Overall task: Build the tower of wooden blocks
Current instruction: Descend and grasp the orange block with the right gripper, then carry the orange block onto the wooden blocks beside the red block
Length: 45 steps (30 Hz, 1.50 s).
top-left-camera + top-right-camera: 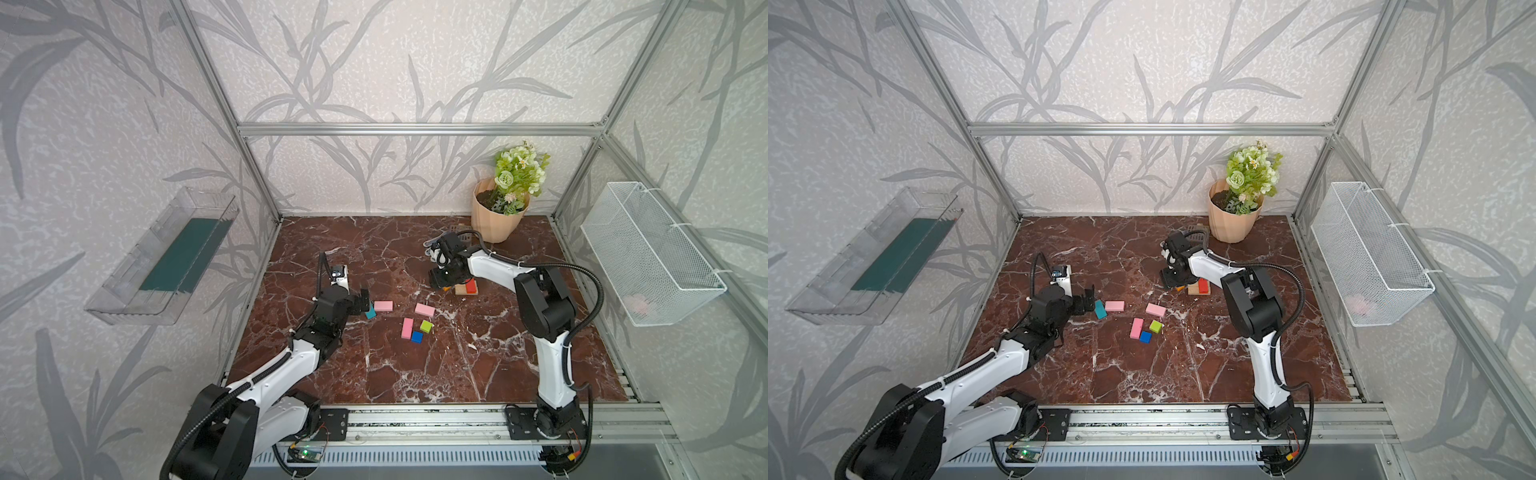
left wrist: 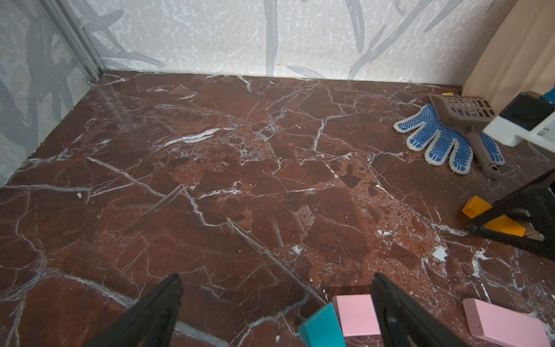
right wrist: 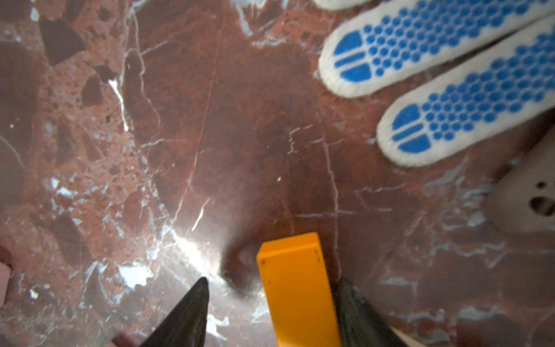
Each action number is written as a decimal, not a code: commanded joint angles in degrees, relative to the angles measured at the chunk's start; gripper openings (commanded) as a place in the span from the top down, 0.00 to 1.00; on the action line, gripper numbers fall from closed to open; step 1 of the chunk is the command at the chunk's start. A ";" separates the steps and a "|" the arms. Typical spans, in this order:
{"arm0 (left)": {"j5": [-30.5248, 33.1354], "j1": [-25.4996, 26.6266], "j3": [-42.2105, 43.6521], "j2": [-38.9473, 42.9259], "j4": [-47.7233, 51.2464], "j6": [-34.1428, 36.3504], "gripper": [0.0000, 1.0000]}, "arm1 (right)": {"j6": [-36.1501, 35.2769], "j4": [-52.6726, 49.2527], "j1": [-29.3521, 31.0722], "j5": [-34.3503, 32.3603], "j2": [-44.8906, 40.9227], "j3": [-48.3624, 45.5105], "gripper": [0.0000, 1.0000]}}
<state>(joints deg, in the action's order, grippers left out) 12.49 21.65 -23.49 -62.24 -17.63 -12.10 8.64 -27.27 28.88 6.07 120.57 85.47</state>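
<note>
Wood blocks (image 1: pixel 424 309) lie spread over the middle of the red-brown marble surface (image 1: pixel 395 374). In both top views one pink rectangular block (image 1: pixel 383 306) lies with its long axis across the view. A second pink block (image 1: pixel 1155 309) lies nearly the same way, slightly turned. A third pink block (image 1: pixel 407 328) points its long axis toward the back wall, with a green cube (image 1: pixel 426 326) and a blue cube (image 1: pixel 417 337) just beside it. A teal rectangular block (image 1: pixel 370 311) lies diagonally by the first pink block's end, at the left gripper (image 1: pixel 365 300).

In the left wrist view the left gripper's jaws are spread wide with nothing gripped. The teal block sits between them, close to one jaw.

Further right, a red rectangular block (image 1: pixel 470 286) rests on a flat tan block (image 1: pixel 462 292), its long axis toward the back wall. The right gripper (image 1: pixel 441 283) is low just beside them and covers most of an orange rectangular block (image 3: pixel 297 288) in the top views. The right wrist view shows that block between the jaws, its long axis running along them and out past their tips. One jaw is against its side and the other stands clear, so the jaws are parted around it, not clamped.

The wrist views show a white glove with blue dots (image 2: pixel 441 141) under a brown slotted scoop (image 2: pixel 468 111), which the right arm mostly hides in the top views. Only the top views show the cubes.
</note>
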 commanded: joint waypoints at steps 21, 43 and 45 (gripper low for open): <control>0.70 0.41 1.89 3.79 -0.92 0.82 0.01 | 4.48 -5.83 4.24 -9.87 -0.38 1.19 0.51; 0.78 0.48 2.30 4.41 -1.10 0.89 0.01 | 10.42 -1.83 6.80 -5.19 -1.36 -1.05 0.54; 0.91 0.50 2.46 4.74 -1.09 0.79 0.01 | 10.51 -2.45 6.81 -5.64 -1.05 -0.51 0.53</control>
<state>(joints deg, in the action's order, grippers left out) 12.49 21.74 -21.56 -58.74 -18.06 -11.99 18.04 -29.50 35.24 0.08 120.38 85.41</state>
